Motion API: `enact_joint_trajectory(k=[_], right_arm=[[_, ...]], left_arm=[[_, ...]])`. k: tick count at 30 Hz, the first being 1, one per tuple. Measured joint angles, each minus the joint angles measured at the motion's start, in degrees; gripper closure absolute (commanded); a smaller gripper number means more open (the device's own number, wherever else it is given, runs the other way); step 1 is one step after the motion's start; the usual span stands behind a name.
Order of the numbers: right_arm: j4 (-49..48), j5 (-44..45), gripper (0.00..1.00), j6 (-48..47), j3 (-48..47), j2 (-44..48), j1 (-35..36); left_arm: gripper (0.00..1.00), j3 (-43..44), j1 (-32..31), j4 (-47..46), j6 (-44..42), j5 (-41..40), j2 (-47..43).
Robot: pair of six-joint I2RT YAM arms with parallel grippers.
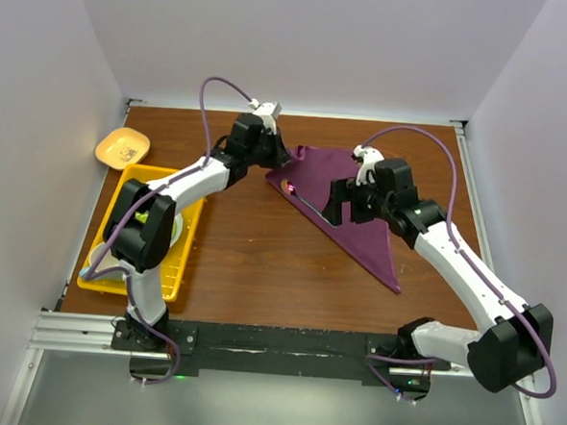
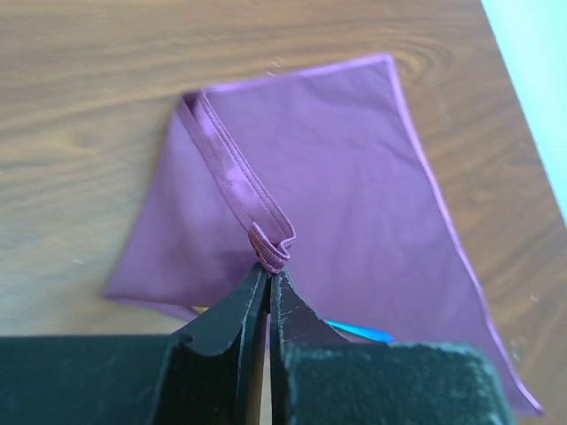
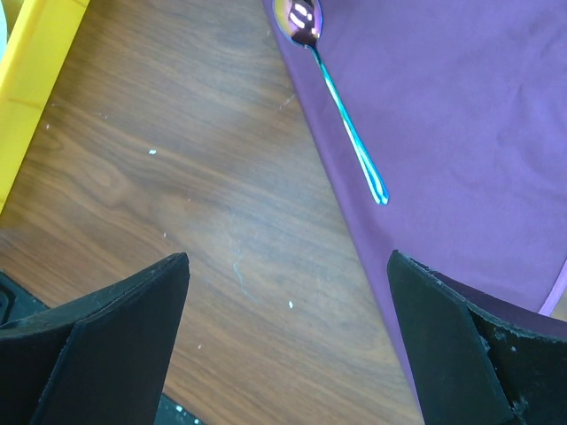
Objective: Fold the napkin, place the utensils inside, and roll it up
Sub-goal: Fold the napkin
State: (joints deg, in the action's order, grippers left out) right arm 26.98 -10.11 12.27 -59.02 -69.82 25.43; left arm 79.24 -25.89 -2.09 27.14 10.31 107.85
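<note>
Pinching the napkin (image 2: 354, 168) by a bunched fold of its hem, the left hand (image 2: 268, 276) is clenched on the cloth, with the purple seam caught right at its tips. Beyond that hand the napkin lies spread as a folded triangle on the wooden counter (image 2: 89, 71). The right hand (image 3: 288, 264) hangs released, jaws wide apart, above the napkin's edge. Ahead of it an iridescent spoon (image 3: 341, 111) lies on the cloth, bowl farthest from the hand. A yellow tray (image 3: 27, 80) shows at its far left.
</note>
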Motion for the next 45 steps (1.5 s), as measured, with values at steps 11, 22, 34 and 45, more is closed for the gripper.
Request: enact_joint_trajectory(k=[11, 22, 34, 45], right_arm=[[3.2, 0.4, 0.02, 1.1, 0.3, 6.5, 0.0], [4.7, 1.6, 0.02, 1.7, 0.9, 7.3, 0.0], [4.9, 1.6, 0.02, 1.7, 2.0, 7.3, 0.0], [4.9, 1.6, 0.02, 1.8, 2.5, 7.1, 0.0]], left_arm=[[0.91, -3.1, -9.6, 0.7, 2.5, 0.0, -1.7], [0.89, -3.9, -12.7, 0.9, 3.8, -1.3, -1.7], [0.89, -5.1, -14.4, 0.2, 4.9, -1.4, 1.6], [0.87, -5.1, -15.2, -1.9, 5.4, -0.6, 3.1]])
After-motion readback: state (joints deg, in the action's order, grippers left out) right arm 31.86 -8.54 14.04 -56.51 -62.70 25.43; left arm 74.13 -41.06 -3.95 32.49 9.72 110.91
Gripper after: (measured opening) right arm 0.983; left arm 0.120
